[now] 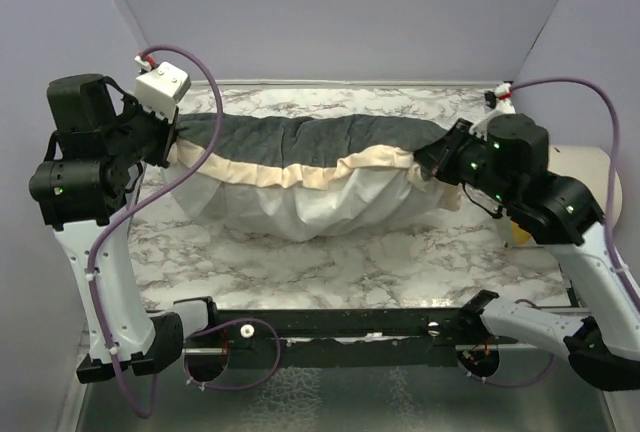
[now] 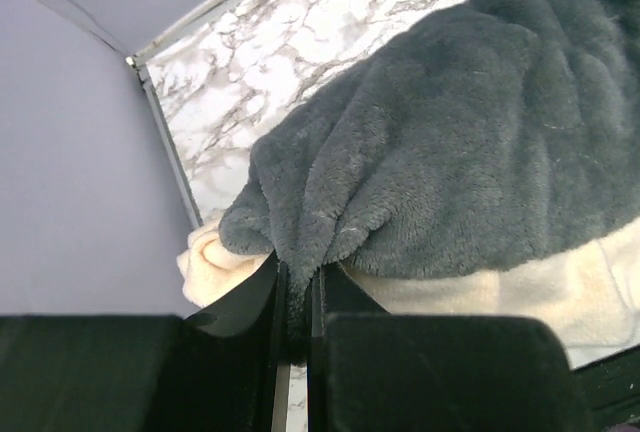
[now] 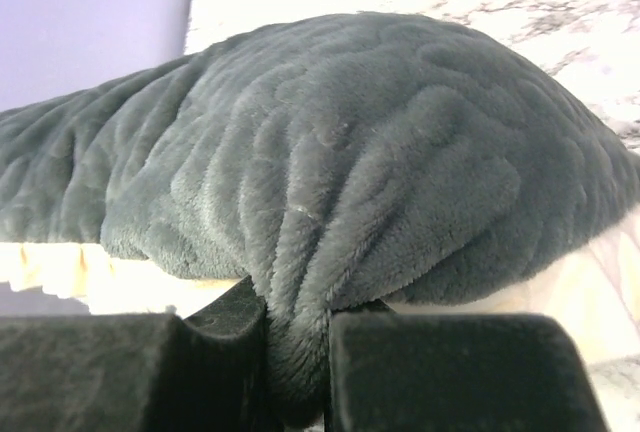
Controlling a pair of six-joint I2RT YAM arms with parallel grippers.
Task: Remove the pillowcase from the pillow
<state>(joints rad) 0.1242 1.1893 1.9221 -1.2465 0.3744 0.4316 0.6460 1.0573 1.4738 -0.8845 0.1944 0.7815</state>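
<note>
The pillowcase, dark grey fuzzy with a cream border trim, hangs stretched between my two grippers above the table. Its thin white side hangs in folds below the trim, above the marble top. My left gripper is shut on the pillowcase's left end; in the left wrist view a fold of grey fabric is pinched between its fingers. My right gripper is shut on the right end; grey fabric is bunched between its fingers.
The marble table is enclosed by lavender walls at the back and sides. A cream rounded object sits at the right edge behind the right arm. A black frame bar runs along the near edge.
</note>
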